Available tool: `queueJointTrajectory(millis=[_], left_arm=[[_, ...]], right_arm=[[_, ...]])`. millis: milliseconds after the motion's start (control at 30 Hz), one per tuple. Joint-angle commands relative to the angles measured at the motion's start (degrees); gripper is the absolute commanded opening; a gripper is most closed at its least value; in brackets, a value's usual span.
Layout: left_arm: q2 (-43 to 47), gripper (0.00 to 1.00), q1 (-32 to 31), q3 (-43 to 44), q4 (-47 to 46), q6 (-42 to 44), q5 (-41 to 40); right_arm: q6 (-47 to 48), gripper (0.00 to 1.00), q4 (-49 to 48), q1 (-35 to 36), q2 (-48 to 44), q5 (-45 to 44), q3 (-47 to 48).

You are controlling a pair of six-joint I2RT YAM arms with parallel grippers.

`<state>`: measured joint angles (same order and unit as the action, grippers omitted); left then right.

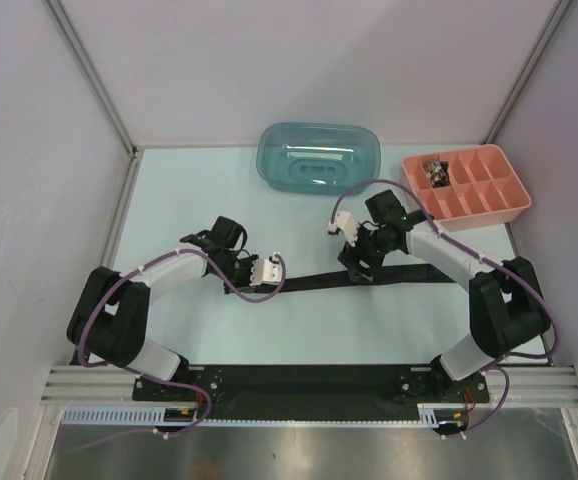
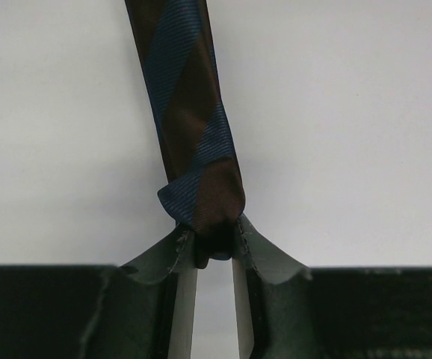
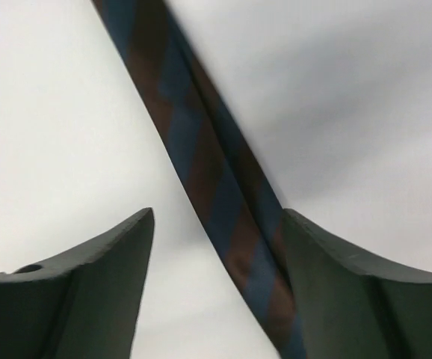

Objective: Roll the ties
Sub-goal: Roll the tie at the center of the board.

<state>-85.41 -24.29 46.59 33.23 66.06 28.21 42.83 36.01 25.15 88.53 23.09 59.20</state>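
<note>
Tie (image 1: pixel 314 282) laid out across the middle of the table (image 1: pixel 189 190), running left to right between the two arms. From above it reads as black, but up close on the wrist cameras it shows diagonal blue and brown stripes.

Left gripper (image 2: pixel 214 250) is low at the tie's left end, and it has a grip. The claw is narrow, with the folded-over end of the fabric bunched into a small loop and pinched between the fingers (image 2: pixel 160 262). The rest of the strip runs straight away from that camera, flat on the table.

Over to the right gripper (image 3: pixel 217 217), further along the same tie, near its middle. The claw is wide and holding nothing. Its fingers (image 3: pixel 104 262) straddle the fabric, which passes diagonally through the gap. In this view the tie runs hard up along the right-hand finger, though I cannot tell whether it actually touches. The left-hand finger sits apart from it, with bare table showing between.

Beyond the right gripper the tie carries on toward the right arm's elbow.

At the back of the table, a teal tub (image 1: pixel 274 165) sits centre. Just to its right is a pink tray (image 1: pixel 469 216), divided into compartments. Something small and dark (image 1: pixel 434 172) lies in its back-left compartment, too small to make out.
</note>
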Motion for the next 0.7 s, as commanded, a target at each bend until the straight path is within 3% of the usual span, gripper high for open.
queueJointTrajectory(millis=[0,167,300,467,667], left_arm=[[0.24,0.27,0.48,-0.44,-0.63,1.0,1.41],[0.15,0.28,0.48,-0.88,-0.89,0.65,1.5],[0.68,0.29,0.48,-1.5,-0.89,0.73,1.41],[0.77,0.31,0.48,-2.29,-0.8,0.29,1.06],[0.77,0.31,0.47,-2.91,-0.89,-0.14,1.15]], right_arm=[[-24.32,0.67,0.74,0.25,5.5,15.8,9.61],[-57.59,0.52,-18.9,3.5,11.3,23.75,7.69],[-73.01,0.47,-32.21,7.98,14.73,24.2,5.14],[-83.86,0.48,-45.66,13.25,20.44,24.63,5.57],[-88.79,0.46,-50.33,15.63,26.07,24.63,7.86]])
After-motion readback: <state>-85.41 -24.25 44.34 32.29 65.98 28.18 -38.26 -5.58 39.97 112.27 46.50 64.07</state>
